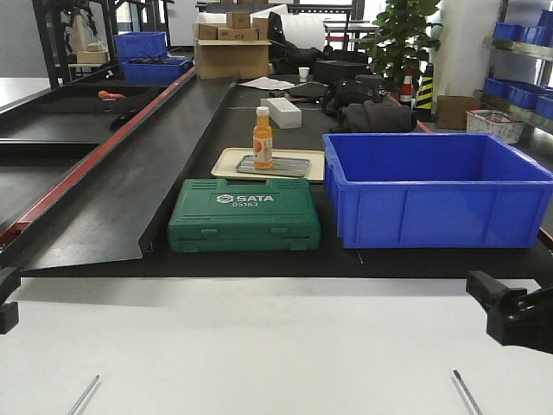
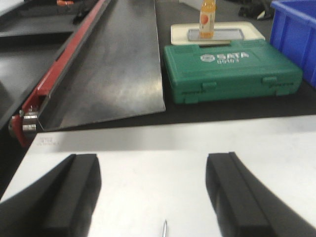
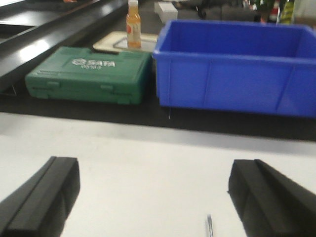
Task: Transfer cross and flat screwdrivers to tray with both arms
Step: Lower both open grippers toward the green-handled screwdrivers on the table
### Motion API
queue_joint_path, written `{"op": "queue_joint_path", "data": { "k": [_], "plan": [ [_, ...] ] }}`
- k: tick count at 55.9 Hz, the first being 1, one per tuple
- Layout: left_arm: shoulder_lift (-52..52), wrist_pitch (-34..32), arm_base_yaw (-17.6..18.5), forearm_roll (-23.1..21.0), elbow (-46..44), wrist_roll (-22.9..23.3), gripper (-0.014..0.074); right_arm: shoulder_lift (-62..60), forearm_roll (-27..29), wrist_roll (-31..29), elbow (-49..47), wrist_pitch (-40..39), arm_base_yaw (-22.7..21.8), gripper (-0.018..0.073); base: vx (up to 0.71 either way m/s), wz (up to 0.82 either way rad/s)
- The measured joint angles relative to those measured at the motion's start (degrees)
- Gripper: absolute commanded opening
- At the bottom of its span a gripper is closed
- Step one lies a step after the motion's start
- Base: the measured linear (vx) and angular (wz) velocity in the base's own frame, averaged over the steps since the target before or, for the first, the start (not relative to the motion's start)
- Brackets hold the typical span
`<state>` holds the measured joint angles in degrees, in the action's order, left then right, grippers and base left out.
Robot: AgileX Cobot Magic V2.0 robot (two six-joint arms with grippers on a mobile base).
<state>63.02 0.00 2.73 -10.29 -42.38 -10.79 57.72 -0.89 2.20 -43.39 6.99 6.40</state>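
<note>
In the front view a white table fills the near ground and meets a black worktop. A dark sloping sheet edged by a red rail runs off toward 11 o'clock. Cardboard boxes, small blue crates and a potted plant stand far back at 12 o'clock. A shut green case lies at centre, its contents hidden. Just behind it is the beige tray, holding a grey slab with an orange bottle upright on it. A big blue bin sits at 3 o'clock beside the case, its floor hidden by the near wall. In the left wrist view the left gripper hangs over the white table with fingers spread wide, holding nothing. The case is at 1 o'clock and the tray beyond it. In the right wrist view the right gripper is likewise spread wide and bare, with the bin at 1 o'clock and the case and tray at 11 o'clock.
</note>
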Motion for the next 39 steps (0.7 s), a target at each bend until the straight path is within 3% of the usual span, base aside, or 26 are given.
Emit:
{"op": "queue_joint_path", "data": {
  "k": [9, 16, 27, 39],
  "plan": [
    [1.37, 3.89, 0.00, 0.00, 0.00, 0.00, 0.0587, 9.59, 0.89, 2.11, -11.90, 25.22, -7.68, 0.0578, 0.00, 0.00],
    [2.30, 5.06, 0.00, 0.00, 0.00, 0.00, 0.0587, 19.14, -0.44, -1.25, -18.37, 36.94, -11.40, 0.0561, 0.00, 0.00],
    [2.99, 6.04, 0.00, 0.00, 0.00, 0.00, 0.0587, 31.49, -1.43, -3.74, -20.26, 40.29, -11.86, 0.0561, 0.00, 0.00],
    [3.42, 6.15, 0.00, 0.00, 0.00, 0.00, 0.0587, 41.40, -2.08, -3.79, -20.37, 38.76, -11.86, 0.0561, 0.00, 0.00]
  ]
}}
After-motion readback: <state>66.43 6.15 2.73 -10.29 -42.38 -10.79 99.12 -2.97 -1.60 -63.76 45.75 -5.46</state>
